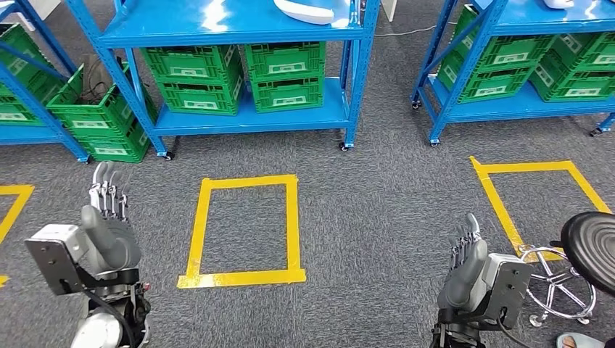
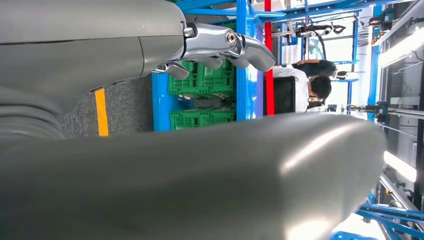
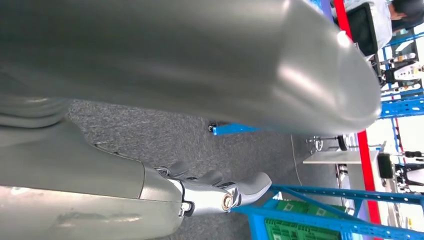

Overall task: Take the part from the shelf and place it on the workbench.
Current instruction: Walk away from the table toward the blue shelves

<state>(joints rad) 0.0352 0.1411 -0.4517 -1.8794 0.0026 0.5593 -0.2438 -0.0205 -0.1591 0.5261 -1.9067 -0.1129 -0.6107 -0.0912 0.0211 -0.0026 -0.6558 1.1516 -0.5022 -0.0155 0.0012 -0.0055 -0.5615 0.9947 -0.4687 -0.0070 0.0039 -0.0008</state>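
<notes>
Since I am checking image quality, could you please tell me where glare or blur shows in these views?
Head view: sharp, with white glare on the blue shelf top. Left wrist view: the close grey thumb is blurred; bright lights wash out the background. Right wrist view: the thumb is blurred, with overexposed background.

The white part (image 1: 308,10) on the shelf (image 1: 217,29) is cut off by the head view's top edge. The stool (image 1: 591,250) runs off the right edge. In the left wrist view the thumb (image 2: 200,175) is a close blur hiding the floor; a person (image 2: 312,82) stands partly behind a dark object (image 2: 242,60).
</notes>
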